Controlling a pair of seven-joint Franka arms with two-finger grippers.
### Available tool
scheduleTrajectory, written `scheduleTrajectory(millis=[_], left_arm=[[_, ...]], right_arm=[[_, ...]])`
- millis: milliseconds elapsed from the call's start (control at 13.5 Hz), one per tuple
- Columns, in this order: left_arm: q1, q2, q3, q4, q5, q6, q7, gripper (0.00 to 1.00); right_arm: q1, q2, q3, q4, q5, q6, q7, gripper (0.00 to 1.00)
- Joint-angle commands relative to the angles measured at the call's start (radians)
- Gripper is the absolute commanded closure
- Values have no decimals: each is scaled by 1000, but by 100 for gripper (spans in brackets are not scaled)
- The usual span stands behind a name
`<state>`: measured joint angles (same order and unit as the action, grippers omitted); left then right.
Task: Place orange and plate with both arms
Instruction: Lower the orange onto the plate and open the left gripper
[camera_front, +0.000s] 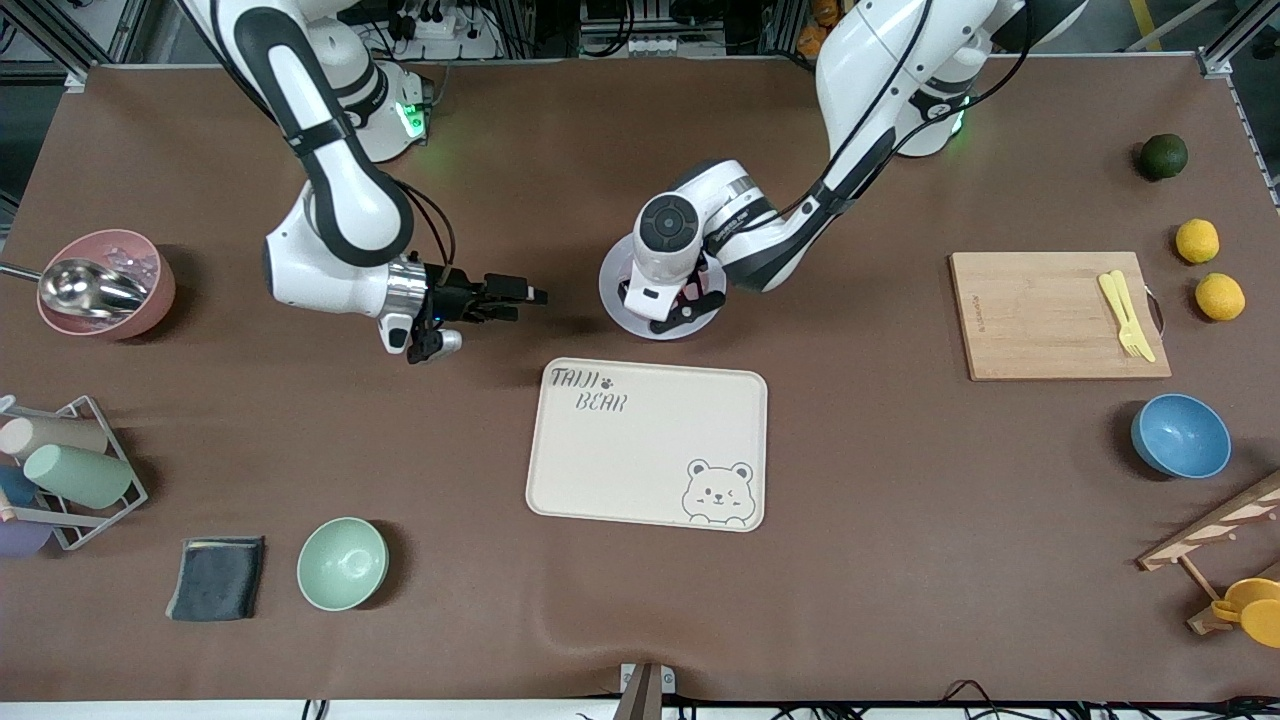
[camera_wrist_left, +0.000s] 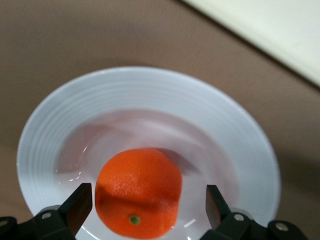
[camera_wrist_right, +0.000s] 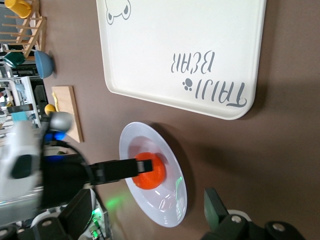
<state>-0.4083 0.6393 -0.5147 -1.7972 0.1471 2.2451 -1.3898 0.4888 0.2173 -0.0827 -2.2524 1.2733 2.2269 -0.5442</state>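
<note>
Orange (camera_wrist_left: 138, 198) sits in the well of the plate (camera_wrist_left: 150, 95), and the plate rests on the brown table (camera_front: 900, 560) just farther from the front camera than the cream bear tray (camera_front: 648, 442), touching nothing else. The left gripper (camera_wrist_left: 149, 202) hangs directly over the plate with its fingers spread, one on each flank of the fruit and neither pressing on it, so the fruit lies straight between the pads. That is the relation the coming move seems to turn on: the fruit is already centred in the opening, so drawing the open fingers away would probably be enough to leave it on the plate, with little sideways correction needed.

The right gripper (camera_front: 500, 295) hovers over bare table toward the right arm's end, higher than the plate and aimed at it, with a clear stretch of cloth between them. Its fingers are also apart and carry nothing. In the right wrist view the plate's rim (camera_wrist_right: 172, 220) lies below this gripper, seen at a slant, which suggests the right arm is the one placed to grip the plate by its rim while the left arm deals with the fruit. The tray lies close by, nearer the front camera, and looks like the likely destination.
</note>
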Motion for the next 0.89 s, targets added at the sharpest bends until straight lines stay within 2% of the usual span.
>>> scheduleTrajectory(millis=[0, 74, 296, 444, 593, 815], left_arm=[[61, -171, -2, -19, 23, -106, -20, 0], [104, -229, -5, -18, 17, -128, -17, 0], [236, -363, -13, -8, 9, -202, 110, 0], [328, -429, -13, 16, -36, -243, 223, 0], [419, -464, -8, 76, -38, -304, 346, 0], [535, -466, -7, 198, -27, -461, 547, 0]], right_arm=[[21, -15, -9, -30, 35, 27, -52, 2], [21, -6, -9, -39, 55, 27, -92, 4], [49, 30, -9, -58, 205, 31, -235, 6], [83, 53, -8, -59, 250, 83, -247, 8], [132, 73, -9, -58, 325, 109, -255, 14], [146, 126, -9, -58, 467, 109, -403, 20]])
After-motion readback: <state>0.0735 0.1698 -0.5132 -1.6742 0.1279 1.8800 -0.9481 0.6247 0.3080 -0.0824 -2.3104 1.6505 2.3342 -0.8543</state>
